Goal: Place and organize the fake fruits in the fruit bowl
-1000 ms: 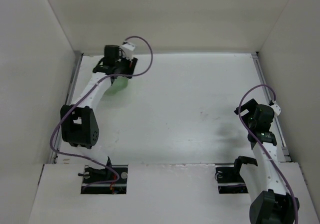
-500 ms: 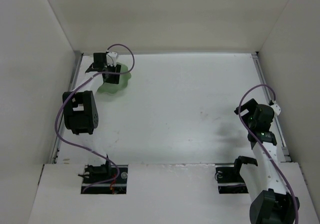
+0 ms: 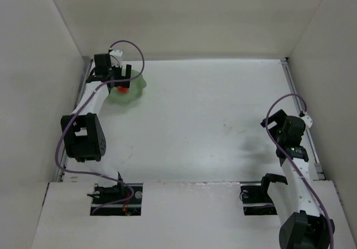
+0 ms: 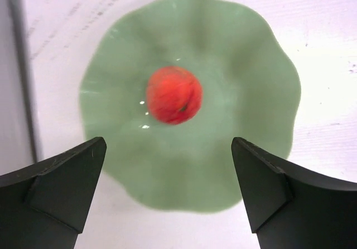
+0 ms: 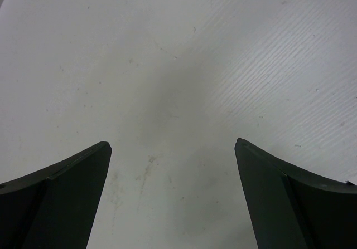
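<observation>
1. Start at the left gripper (image 4: 168,144): its jaws are spread wide and it has hold of nothing. Its two dark fingers (image 4: 67,182) sit in the bottom corners of the wrist view.
2. Straight below that gap is the fruit (image 4: 174,94), small, round and red-orange, lying free with neither finger on it.
3. It rests in the middle of the bowl (image 4: 254,93), which is pale green and shallow with a wavy rim, and much wider than the fruit.
4. The bowl sits flat on the white table (image 4: 329,48).
5. From the top view, the bowl is in the far-left corner of the table, close to the left wall (image 3: 39,65). The left arm (image 3: 92,101) reaches out to it, the gripper is poised over the bowl, and a purple cable (image 3: 134,51) loops over the wrist.
6. Across on the right side, well apart from the bowl, is the right gripper (image 5: 173,146). Its jaws are also wide and empty, with faintly scuffed white table surface beneath them.
</observation>
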Robot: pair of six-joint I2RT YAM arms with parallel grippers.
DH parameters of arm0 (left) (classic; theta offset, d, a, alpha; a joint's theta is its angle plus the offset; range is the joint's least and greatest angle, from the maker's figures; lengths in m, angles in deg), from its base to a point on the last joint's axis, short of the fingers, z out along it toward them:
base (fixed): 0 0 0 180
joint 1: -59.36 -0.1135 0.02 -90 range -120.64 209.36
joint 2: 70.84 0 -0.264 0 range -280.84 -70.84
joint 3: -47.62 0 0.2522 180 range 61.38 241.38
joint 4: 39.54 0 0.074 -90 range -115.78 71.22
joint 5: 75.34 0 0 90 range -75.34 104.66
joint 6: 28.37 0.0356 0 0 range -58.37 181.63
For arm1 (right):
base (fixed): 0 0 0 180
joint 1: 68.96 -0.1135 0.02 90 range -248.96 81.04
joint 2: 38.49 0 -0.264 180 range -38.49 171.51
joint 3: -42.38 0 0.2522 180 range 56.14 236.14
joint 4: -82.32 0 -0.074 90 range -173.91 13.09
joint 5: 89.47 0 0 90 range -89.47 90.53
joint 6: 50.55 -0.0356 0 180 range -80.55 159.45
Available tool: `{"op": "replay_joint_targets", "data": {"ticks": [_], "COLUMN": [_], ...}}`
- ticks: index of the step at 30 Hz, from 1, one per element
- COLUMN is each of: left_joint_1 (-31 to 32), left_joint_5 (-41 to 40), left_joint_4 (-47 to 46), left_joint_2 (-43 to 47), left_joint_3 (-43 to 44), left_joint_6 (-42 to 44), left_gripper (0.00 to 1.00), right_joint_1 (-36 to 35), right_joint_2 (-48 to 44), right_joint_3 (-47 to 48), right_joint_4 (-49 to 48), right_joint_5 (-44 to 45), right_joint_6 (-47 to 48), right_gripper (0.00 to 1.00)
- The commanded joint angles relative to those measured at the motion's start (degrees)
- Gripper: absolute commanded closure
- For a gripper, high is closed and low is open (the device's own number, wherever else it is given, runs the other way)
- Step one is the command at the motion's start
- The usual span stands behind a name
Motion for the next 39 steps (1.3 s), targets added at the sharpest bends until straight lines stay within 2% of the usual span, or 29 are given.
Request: {"op": "replay_joint_targets", "data": {"ticks": [1, 3, 8, 14, 18, 21, 27, 39], "left_joint_1": [-2.2, -1.1, 11.2, 24.5, 30.5, 31.4, 29.0, 23.9], "left_joint_5": [3.4, 6.4, 6.1, 1.7, 1.3, 2.8, 9.2, 11.4], "left_joint_4": [2.2, 4.4, 13.9, 17.1, 16.6, 15.4, 15.3, 15.7], "left_joint_2": [10.0, 15.0, 24.1, 31.4, 32.8, 32.5, 33.1, 34.5], "left_joint_3": [-3.1, -7.3, -19.3, -33.7, -38.1, -38.7, -38.4, -38.7], "left_joint_6": [3.1, 8.3, 16.8, 16.6, 13.8, 10.8, 7.8, 4.1], "left_gripper": [0.0, 0.0, 0.0, 0.0, 0.0, 0.0, 0.0, 0.0], "right_joint_1": [-0.3, -0.3, -0.3, -0.2, -0.4, -0.5, -0.5, -0.1], "right_joint_2": [-1.1, -0.7, 1.2, 0.3, 0.3, -0.6, -1.9, 0.0], "right_joint_3": [0.5, 0.1, 1.2, 1.1, 0.8, 0.8, 0.4, 0.8], "right_joint_4": [-2.6, -3.0, -3.2, -3.0, -2.8, -2.4, -1.9, -2.4], "right_joint_5": [1.1, 1.1, 0.8, 0.8, 0.9, 1.0, 1.1, 1.1], "right_joint_6": [0.2, 0.2, 0.4, 0.5, 0.3, 0.3, 0.2, 0.3], "right_gripper": [0.0, 0.0, 0.0, 0.0, 0.0, 0.0, 0.0, 0.0]}}
